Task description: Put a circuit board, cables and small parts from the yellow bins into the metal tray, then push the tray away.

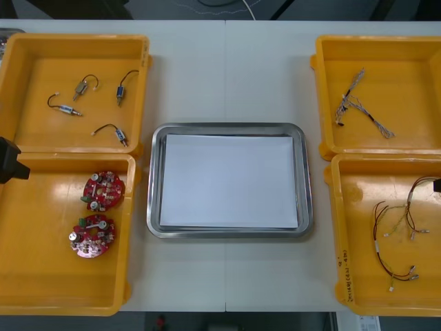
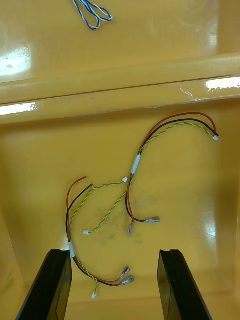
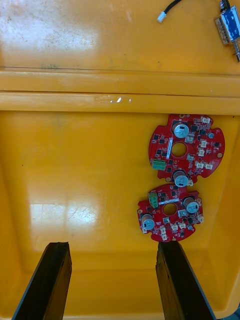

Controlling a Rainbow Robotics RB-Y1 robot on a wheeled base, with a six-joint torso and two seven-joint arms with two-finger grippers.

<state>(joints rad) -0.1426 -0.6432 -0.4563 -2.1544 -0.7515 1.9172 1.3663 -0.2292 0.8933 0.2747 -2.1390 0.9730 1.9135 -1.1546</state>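
Note:
Two round red circuit boards (image 1: 104,190) (image 1: 91,236) lie in the near left yellow bin (image 1: 41,289). My left gripper (image 3: 112,246) hangs open above that bin, one finger just short of the nearer board (image 3: 170,212), the other board (image 3: 186,149) beyond it. In the front view the left gripper (image 1: 8,162) sits at the bin's outer edge. My right gripper (image 2: 114,254) is open over the near right bin (image 1: 365,296). Red and yellow cables (image 2: 135,165) lie loose ahead of its fingers. The metal tray (image 1: 227,127), white inside, holds nothing.
The far left bin (image 1: 27,48) holds small metal parts (image 1: 83,87) with black cables. A twisted blue and white cable (image 1: 358,103) lies in the far right bin (image 1: 331,55). Bin walls separate each pair of bins. Bare table surrounds the tray.

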